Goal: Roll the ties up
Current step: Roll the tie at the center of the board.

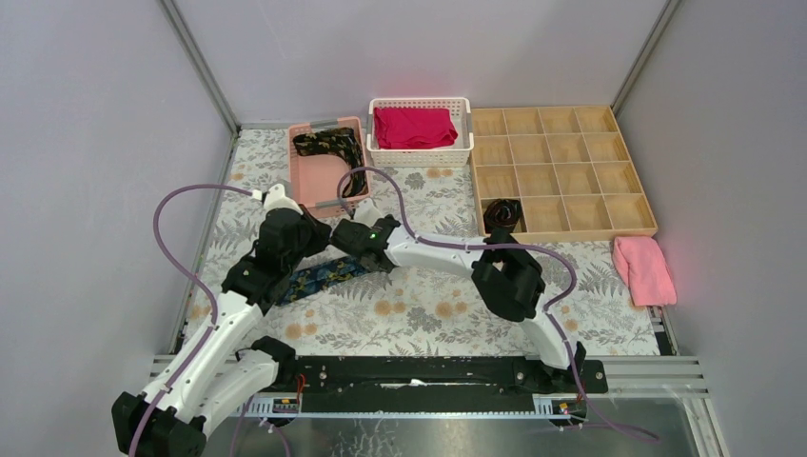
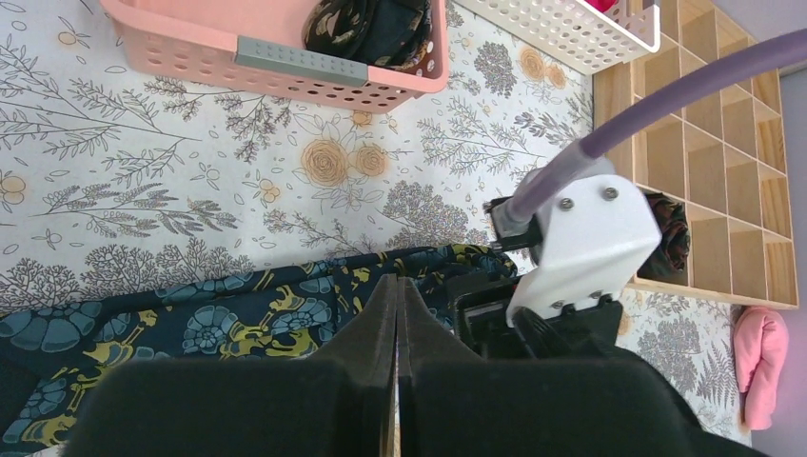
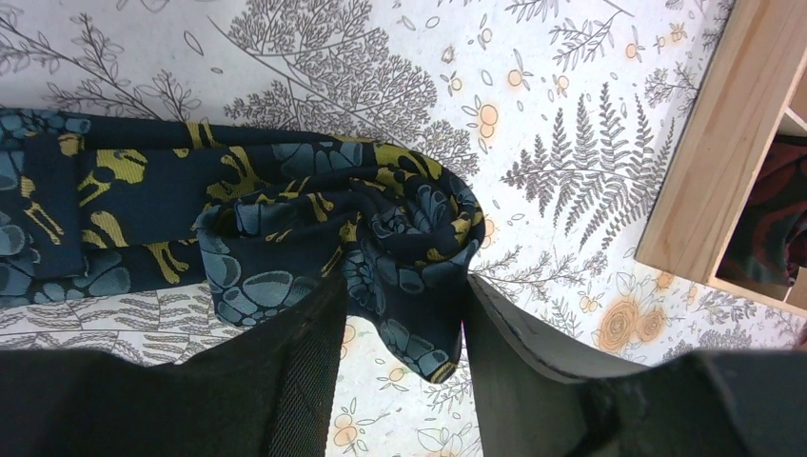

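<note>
A black tie with a blue-teal and gold floral pattern (image 1: 322, 273) lies on the patterned table. Its flat length (image 2: 190, 319) runs to the left, and one end is wound into a loose coil (image 3: 409, 233). My right gripper (image 3: 404, 309) is part open with that coil between its two fingers, not yet closed on the fabric. My left gripper (image 2: 397, 286) is shut with nothing between its pads, its tips over the flat part right beside the right gripper (image 2: 571, 257). More dark ties (image 1: 328, 152) lie in the pink basket (image 1: 303, 176). One rolled tie (image 1: 501, 211) sits in a wooden compartment.
A white basket (image 1: 419, 157) at the back holds a folded red cloth (image 1: 414, 126). The wooden compartment tray (image 1: 561, 171) stands at the back right, with its near corner (image 3: 709, 190) close to the coil. A pink towel (image 1: 644, 269) lies at the right edge.
</note>
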You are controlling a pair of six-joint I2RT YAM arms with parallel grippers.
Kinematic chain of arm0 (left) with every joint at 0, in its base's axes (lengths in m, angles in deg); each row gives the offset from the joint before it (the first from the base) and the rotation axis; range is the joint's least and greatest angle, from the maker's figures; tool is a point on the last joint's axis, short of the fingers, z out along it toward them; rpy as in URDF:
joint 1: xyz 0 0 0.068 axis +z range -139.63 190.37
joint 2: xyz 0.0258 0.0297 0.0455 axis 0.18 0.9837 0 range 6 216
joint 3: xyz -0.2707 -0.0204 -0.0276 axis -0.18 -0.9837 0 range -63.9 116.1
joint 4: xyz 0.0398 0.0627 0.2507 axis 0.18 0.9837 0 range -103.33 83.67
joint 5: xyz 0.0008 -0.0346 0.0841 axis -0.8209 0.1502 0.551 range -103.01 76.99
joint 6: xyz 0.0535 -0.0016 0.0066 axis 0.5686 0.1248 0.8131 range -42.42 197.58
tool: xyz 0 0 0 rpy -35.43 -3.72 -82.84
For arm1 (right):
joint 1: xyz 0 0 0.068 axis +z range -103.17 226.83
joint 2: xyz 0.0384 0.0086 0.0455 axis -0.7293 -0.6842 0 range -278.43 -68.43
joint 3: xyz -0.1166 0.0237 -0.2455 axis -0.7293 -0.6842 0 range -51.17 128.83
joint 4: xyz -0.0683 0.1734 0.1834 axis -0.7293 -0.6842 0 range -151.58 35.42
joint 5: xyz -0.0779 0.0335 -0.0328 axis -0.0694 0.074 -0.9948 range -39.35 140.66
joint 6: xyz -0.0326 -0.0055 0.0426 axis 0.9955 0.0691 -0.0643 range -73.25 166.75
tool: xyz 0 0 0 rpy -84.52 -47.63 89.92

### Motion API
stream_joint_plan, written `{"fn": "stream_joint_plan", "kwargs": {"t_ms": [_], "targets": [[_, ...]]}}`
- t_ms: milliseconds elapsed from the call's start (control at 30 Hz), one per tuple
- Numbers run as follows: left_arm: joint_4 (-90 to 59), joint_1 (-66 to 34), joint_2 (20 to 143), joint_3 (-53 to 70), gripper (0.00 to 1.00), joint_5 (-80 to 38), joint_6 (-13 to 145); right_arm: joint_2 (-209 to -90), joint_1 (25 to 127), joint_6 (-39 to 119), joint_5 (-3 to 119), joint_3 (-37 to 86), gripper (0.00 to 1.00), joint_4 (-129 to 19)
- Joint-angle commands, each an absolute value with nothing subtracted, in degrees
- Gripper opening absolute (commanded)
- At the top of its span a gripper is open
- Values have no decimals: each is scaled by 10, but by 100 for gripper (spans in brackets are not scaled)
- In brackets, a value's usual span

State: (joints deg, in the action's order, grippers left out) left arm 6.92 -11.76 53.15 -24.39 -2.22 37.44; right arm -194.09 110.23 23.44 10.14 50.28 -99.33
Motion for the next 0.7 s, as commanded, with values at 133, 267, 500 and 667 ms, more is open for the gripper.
{"fn": "stream_joint_plan", "kwargs": {"t_ms": [133, 267, 500, 667], "targets": [[79, -111, 517, -229, 0, -5, 380, -1872, 1109, 221, 130, 475, 53, -958], [99, -109, 508, -214, 0, 13, 371, -1865, 1107, 214, 107, 461, 57, -947], [61, -108, 511, -218, 0, -79, 382, -1756, 1087, 219, 100, 361, 60, -862], [15, -109, 549, -223, 0, -185, 382, -1652, 1036, 226, 125, 279, 59, -813]]}}
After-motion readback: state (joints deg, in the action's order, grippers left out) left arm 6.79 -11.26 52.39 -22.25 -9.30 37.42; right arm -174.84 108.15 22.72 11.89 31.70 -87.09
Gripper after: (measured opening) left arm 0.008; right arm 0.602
